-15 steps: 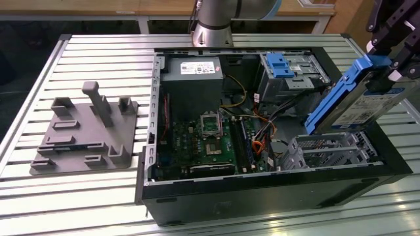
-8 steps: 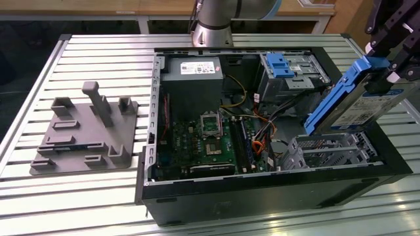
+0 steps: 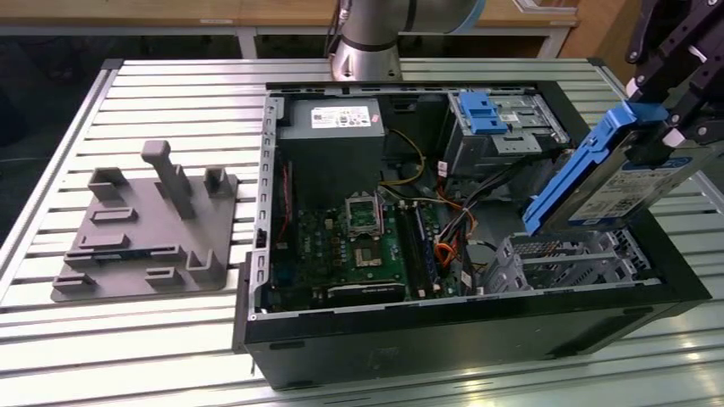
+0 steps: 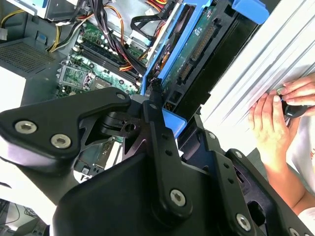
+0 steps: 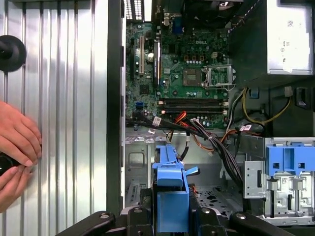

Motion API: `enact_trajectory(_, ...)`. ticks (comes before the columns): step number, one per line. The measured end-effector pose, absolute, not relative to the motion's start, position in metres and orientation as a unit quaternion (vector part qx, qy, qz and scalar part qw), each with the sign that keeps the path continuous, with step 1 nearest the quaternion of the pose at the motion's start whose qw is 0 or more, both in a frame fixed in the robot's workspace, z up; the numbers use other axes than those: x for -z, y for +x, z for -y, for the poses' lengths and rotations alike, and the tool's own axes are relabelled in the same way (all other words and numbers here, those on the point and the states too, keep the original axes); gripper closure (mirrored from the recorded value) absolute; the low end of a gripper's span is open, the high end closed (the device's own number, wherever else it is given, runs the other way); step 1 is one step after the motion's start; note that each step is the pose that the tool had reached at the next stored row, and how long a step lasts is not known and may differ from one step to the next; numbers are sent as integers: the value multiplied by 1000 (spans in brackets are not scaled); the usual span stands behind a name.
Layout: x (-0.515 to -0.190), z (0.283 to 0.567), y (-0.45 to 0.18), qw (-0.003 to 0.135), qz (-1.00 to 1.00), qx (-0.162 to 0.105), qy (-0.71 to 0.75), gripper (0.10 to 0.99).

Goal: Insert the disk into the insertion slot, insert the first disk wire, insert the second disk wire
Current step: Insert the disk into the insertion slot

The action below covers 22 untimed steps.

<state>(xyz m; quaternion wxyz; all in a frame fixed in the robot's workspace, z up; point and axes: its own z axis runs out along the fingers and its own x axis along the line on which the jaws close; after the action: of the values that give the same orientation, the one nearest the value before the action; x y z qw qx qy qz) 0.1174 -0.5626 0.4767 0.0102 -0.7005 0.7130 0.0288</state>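
Note:
The disk [image 3: 620,182], a silver drive in a bright blue carrier, hangs tilted over the exterior view's right end of the open black case. My gripper [image 3: 670,127] is shut on its upper end. Directly beneath its lower end sits the insertion slot [image 3: 565,261], a low perforated silver cage, with a gap between them. In the first wrist view the blue carrier [image 5: 170,194] sticks out from my gripper [image 5: 170,222] above the cage floor [image 5: 137,164]. In the second wrist view the disk [image 4: 189,54] shows its circuit-board side. Loose cables [image 3: 453,227] lie beside the cage; I cannot tell which are the disk wires.
A taller metal bay with a blue latch [image 3: 496,119] stands behind the cage. The motherboard [image 3: 351,246] and power supply [image 3: 328,114] take up the rest of the case. A grey fixture [image 3: 147,229] sits on the slatted table. A person's hands [image 5: 15,145] rest beside the case.

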Motion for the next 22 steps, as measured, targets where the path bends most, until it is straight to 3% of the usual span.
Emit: enact_trajectory(22,-467,563,118,10,-713,-29,-701,722)
